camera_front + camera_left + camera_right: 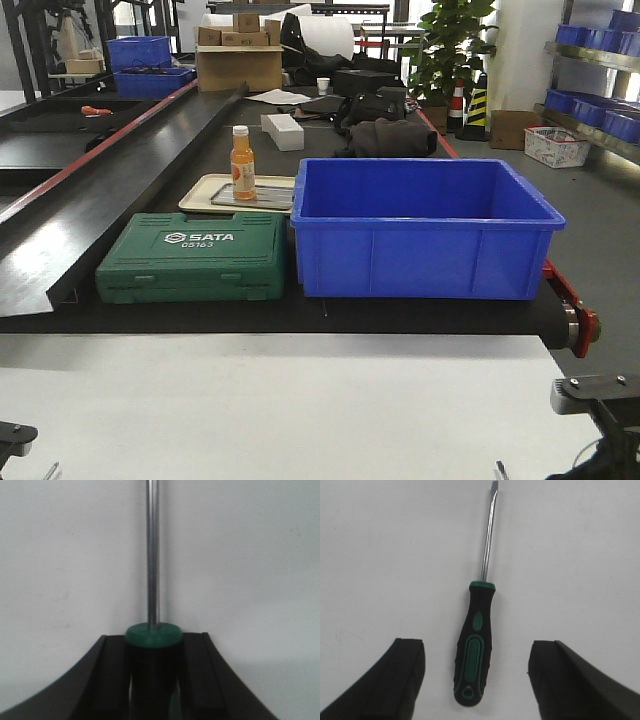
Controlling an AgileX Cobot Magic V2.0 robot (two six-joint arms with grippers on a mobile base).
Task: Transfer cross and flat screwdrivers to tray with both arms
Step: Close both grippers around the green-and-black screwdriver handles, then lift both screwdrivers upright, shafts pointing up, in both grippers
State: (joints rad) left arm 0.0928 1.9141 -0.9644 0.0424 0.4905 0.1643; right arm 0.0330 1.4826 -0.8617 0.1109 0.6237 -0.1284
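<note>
Inside the left claw (pixel 154 641), which pinches its handle, one screwdriver (pixel 153 555) points its shaft straight ahead. The right claw (pixel 477 647) is spread; the flat screwdriver (pixel 479 615) lies on the white desk (pixel 380 555) midway between its fingers, touching neither.

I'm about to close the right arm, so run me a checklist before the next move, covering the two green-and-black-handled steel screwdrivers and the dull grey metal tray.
1. Left gripper shut on one green-and-black-handled screwdriver: ok.
2. That screwdriver's tip type: cannot tell, the tip is out of frame.
3. Right gripper open: ok.
4. Flat-tipped screwdriver handle lies centred between the right fingers on the white tabletop: ok.
5. Dull grey metal tray free: not ok, an orange bottle appears to stand on it.
</note>
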